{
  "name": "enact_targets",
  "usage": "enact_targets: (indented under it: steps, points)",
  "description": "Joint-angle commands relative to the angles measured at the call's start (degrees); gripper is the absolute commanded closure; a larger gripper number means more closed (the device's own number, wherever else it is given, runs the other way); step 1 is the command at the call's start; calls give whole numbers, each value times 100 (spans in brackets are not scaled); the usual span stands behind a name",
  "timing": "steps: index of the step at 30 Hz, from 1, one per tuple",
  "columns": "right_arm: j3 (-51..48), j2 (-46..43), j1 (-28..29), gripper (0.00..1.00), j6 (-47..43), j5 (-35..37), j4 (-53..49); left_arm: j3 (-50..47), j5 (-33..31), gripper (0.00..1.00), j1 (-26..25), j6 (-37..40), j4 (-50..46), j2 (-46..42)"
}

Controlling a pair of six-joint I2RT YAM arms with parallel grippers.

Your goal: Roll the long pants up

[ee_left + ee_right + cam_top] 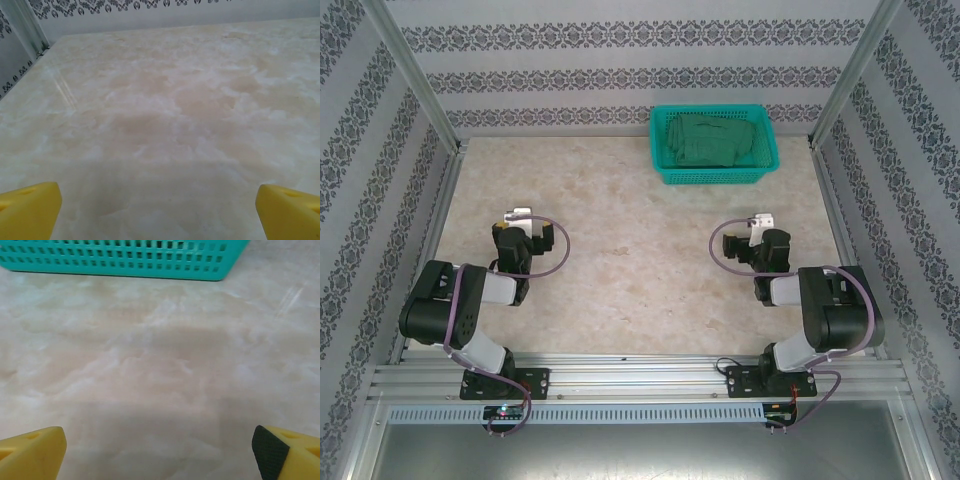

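1. Two grippers are waiting low over the table (pixel 620 260). The left gripper (pixel 159 210) is holding its yellow fingers (pixel 27 210) spread wide on nothing, and the right gripper (pixel 159 452) is doing the same.
2. The long pants (pixel 715 140) are lying bunched inside the teal basket (pixel 662 172) at the far edge, right of centre.
3. The bundle is running roughly left to right across the basket; the legs are not showing separately.
4. The right gripper is sitting nearer, with the basket wall (pixel 120 260) straight ahead of its fingers, so I am judging that arm better placed for a forward reach.
5. No brand, label or readable writing is showing anywhere.
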Motion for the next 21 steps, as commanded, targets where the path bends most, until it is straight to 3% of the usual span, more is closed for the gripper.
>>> enact_targets:
  steps: [1, 4, 21]
  points:
    - [114, -54, 30, 2, 197, -98, 882, 31, 170, 0, 67, 14, -127, -71]
    - [450, -113, 37, 2, 310, 344, 238, 115, 133, 0, 131, -106, -322, -80]
    - [406, -116, 97, 2, 255, 430, 330, 159, 221, 0, 252, -198, -392, -81]
